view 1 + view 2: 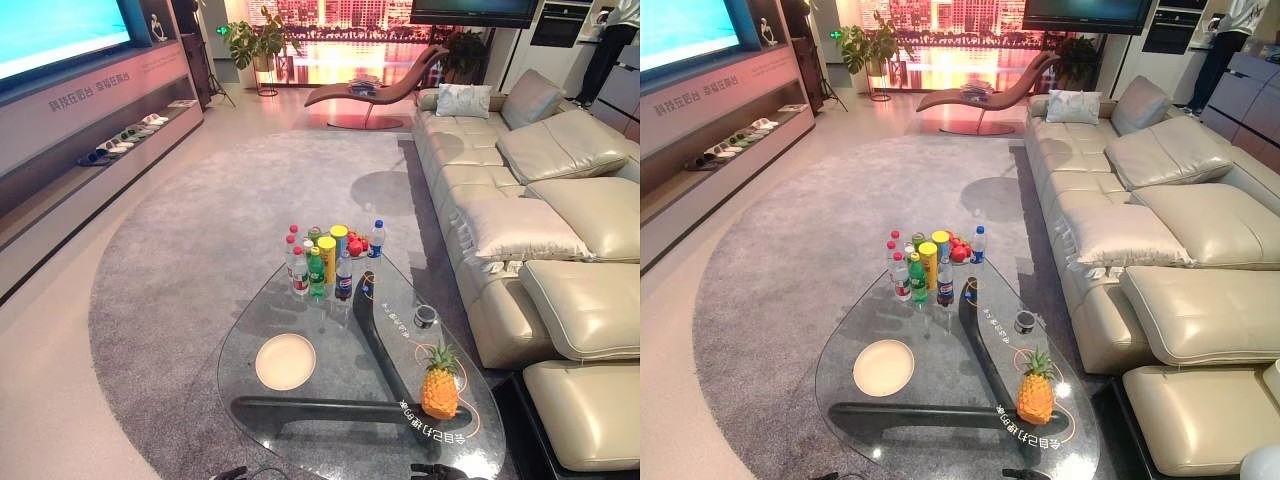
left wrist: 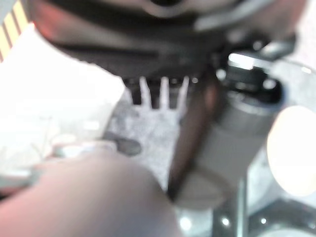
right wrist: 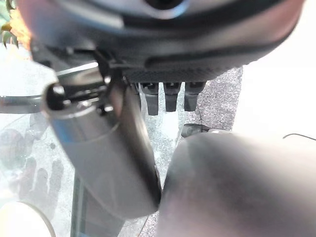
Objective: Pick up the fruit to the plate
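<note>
1 pineapple (image 1: 440, 383), 1 plate (image 1: 285, 361), 6 bottles (image 1: 318, 268).

I see a bright, evenly lit room, warm orange glow from the far wall display, glare spots on the glass table (image 1: 300, 420) near the pineapple (image 1: 440, 385), straight lines bowing at the edges, left wrist view badly blurred, left hand (image 2: 217, 143) smeared, white areas blown out.
</note>
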{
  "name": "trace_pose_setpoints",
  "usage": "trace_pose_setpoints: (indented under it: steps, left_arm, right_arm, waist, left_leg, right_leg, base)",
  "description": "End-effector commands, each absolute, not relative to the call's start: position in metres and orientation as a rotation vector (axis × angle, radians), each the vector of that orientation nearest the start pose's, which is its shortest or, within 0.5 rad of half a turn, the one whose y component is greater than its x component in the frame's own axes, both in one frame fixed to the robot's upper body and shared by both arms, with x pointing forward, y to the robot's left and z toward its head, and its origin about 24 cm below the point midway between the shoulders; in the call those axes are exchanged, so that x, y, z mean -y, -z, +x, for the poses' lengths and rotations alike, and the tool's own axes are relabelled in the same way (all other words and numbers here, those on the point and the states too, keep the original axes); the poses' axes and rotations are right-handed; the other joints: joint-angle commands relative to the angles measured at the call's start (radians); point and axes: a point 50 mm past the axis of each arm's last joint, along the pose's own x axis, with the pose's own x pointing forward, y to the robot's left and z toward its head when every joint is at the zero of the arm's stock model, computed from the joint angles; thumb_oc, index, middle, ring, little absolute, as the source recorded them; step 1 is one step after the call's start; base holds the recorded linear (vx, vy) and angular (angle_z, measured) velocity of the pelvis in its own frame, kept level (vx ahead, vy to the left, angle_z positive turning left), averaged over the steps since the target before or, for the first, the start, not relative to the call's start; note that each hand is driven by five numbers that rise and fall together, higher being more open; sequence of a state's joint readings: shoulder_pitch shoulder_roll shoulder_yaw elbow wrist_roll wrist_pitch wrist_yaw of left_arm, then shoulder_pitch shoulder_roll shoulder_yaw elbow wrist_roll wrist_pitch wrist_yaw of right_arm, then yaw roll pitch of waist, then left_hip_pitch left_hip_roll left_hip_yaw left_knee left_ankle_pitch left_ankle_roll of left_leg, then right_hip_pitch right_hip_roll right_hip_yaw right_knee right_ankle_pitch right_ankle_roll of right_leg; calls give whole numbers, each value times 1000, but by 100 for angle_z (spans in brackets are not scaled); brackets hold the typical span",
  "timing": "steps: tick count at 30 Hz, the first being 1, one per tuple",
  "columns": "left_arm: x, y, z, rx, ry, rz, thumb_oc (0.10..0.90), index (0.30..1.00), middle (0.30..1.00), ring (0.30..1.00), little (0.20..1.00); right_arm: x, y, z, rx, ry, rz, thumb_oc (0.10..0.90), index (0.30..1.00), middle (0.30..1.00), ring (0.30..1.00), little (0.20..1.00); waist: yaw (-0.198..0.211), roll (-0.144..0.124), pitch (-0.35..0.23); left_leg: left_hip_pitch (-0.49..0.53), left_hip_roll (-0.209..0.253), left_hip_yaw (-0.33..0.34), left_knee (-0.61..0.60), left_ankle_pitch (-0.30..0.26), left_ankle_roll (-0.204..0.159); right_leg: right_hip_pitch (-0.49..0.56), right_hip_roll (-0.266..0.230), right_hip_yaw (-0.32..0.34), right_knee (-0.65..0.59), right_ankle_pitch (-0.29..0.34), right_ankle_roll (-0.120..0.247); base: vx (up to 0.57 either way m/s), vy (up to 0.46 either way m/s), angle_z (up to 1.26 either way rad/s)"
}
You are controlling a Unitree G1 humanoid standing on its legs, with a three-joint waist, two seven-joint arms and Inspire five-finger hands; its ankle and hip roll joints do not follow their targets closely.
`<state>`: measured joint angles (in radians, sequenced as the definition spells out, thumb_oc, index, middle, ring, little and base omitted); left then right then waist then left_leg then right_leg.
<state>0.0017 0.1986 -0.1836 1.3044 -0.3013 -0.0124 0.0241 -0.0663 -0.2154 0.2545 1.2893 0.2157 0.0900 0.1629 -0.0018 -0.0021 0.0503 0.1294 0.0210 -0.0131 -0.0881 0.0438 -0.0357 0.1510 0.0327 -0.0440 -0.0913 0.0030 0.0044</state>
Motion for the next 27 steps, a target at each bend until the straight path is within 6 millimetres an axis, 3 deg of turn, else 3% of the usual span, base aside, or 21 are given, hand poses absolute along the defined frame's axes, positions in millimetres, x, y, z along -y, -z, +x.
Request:
trace_pose_setpoints:
  steps: [1,27]
  left_arm:
    - [-204,170,87,-1286,-115,18,800,900,900,900,900]
    - [-208,168,90,-1262,-146,32,800,900,900,900,900]
  right_arm:
    - [213,168,86,-1400,-90,-138,800,900,900,900,900]
    - [217,168,84,-1421,-67,-166,800,900,900,900,900]
  waist:
    - [11,-20,27]
    - [8,-15,37]
  left_leg:
    - [17,-15,-3,1,-74,-4]
    - [11,-17,-5,1,-70,-4]
  right_leg:
    - [0,-70,-38,4,7,80]
    - [-8,-68,-30,4,9,78]
  base:
    - [0,0,0]
    - [0,0,0]
